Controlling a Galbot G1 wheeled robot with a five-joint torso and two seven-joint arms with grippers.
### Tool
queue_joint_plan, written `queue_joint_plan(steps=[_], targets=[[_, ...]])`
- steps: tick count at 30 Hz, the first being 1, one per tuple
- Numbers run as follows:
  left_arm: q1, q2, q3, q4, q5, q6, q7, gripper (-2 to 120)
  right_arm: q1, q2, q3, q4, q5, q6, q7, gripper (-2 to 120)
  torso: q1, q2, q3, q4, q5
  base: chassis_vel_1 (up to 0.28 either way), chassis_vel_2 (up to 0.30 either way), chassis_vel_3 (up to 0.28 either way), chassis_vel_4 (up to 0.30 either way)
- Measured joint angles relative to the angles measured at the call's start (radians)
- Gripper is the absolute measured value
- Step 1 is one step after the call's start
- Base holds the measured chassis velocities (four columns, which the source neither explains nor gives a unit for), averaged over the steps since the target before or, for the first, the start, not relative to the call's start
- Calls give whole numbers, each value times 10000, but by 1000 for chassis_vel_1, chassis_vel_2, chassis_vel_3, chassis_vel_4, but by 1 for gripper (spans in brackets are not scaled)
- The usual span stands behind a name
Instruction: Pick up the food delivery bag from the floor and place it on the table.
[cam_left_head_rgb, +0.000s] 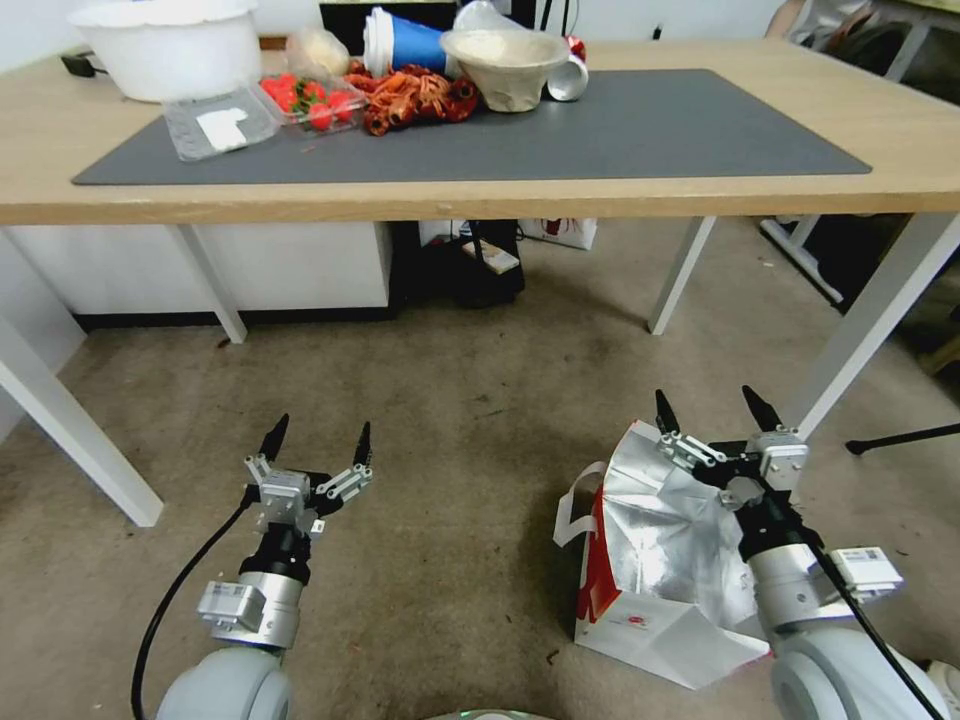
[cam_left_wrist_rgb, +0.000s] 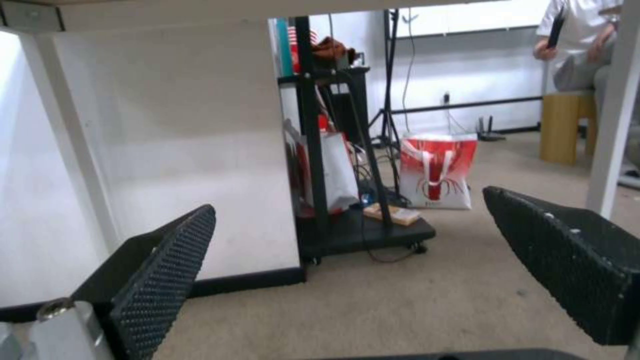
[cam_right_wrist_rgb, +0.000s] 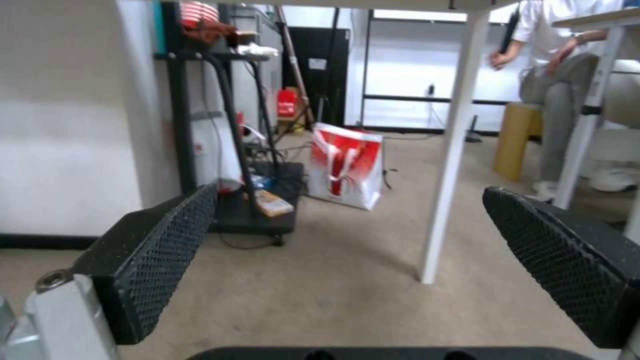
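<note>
The food delivery bag (cam_left_head_rgb: 650, 560) stands on the carpet floor (cam_left_head_rgb: 450, 420) at the lower right, white with a red side, its silver foil lining gaping open and a white strap hanging at its left. My right gripper (cam_left_head_rgb: 712, 410) is open above the bag's far rim, holding nothing; in its wrist view the fingers (cam_right_wrist_rgb: 153, 260) are spread over bare carpet. My left gripper (cam_left_head_rgb: 322, 432) hovers open over the carpet to the bag's left, well apart from it. The light-wood table (cam_left_head_rgb: 900, 170) with its dark grey mat (cam_left_head_rgb: 650, 130) stretches across ahead.
The mat's left end is crowded with a white tub (cam_left_head_rgb: 170, 45), strawberry box (cam_left_head_rgb: 310, 100), red crayfish (cam_left_head_rgb: 415, 95), blue cups (cam_left_head_rgb: 405, 42) and paper bowl (cam_left_head_rgb: 505, 65). White table legs (cam_left_head_rgb: 870, 310) stand near the bag. A black cart (cam_left_wrist_rgb: 347, 225) and another red-white bag (cam_right_wrist_rgb: 347, 165) sit beneath the table.
</note>
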Motion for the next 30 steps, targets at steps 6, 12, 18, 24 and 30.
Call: queue_joint_plan(steps=[6, 12, 18, 24, 30], targets=[[-74, 139, -59, 154, -124, -15, -119, 100, -93, -155, 941, -471, 74, 73, -253, 100, 3, 20, 0, 0, 0, 0, 0, 0, 0], [-241, 196, -52, 358, -64, 151, -192, 100, -84, -310, 1839, -1180, 91, 321, -507, 100, 8, 36, 0, 0, -1, 0, 0, 0, 0], [-429, 251, 14, 616, 140, 157, -449, 100, 260, -418, 2402, -2068, -145, 409, -850, 100, 11, 50, -1, 0, -1, 0, 0, 0, 0], [-566, 290, 159, 772, 85, 300, -629, 100, 759, -609, 2520, -3080, -373, 429, -964, 100, 13, 59, 0, 0, 1, 0, 0, 0, 0], [-649, 282, 269, 855, 144, 639, -955, 100, 1174, -725, 2391, -3746, -471, 250, -1018, 100, 13, 64, -1, 0, -1, 0, 0, 0, 0]])
